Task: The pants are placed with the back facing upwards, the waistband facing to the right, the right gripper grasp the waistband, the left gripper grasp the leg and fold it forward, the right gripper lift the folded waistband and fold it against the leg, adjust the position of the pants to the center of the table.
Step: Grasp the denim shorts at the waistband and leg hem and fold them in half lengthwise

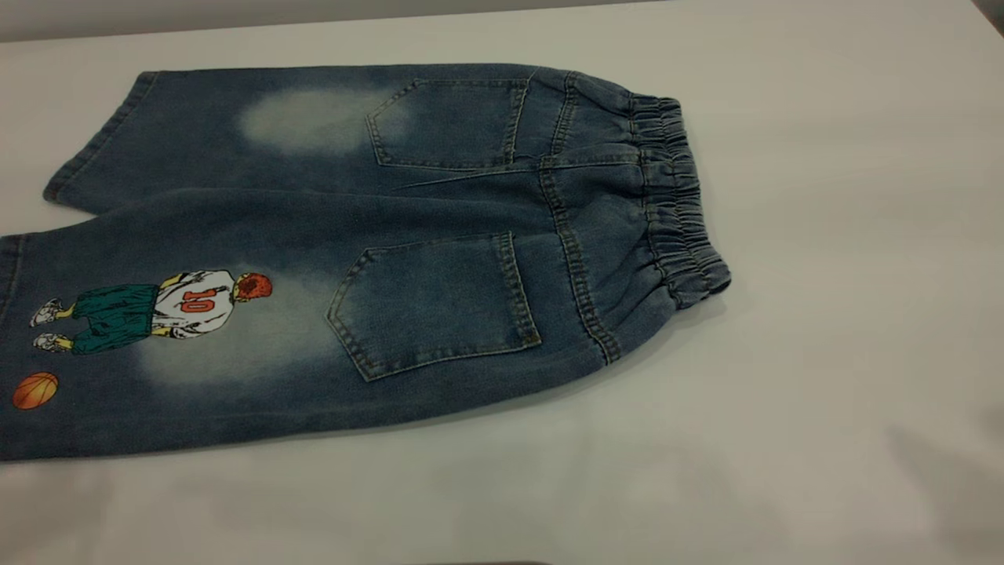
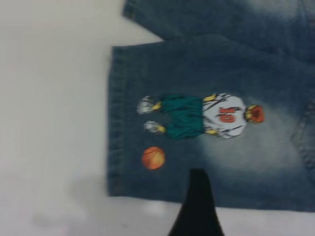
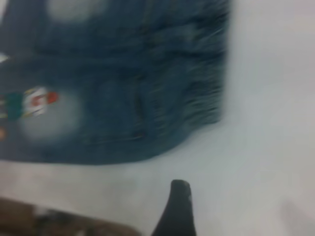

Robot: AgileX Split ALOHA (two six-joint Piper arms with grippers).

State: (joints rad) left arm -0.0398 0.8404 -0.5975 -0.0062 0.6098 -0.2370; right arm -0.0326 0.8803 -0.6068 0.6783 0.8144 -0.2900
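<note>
We see the pants (image 1: pixel 376 259) flat toward the table's (image 1: pixel 823 353) left edge, soft limp denim best pinched at the thick waistband (image 1: pixel 678 200); both jaws are empty, but whether they are open or closed we cannot tell.

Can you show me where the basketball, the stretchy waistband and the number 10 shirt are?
basketball (image 1: pixel 35 390): exterior view, middle of the orange ball print.
waistband (image 1: pixel 674 196): exterior view, middle of the puckered elastic band.
number 10 shirt (image 2: pixel 224 115): left wrist view, on the white shirt by the red number.
</note>
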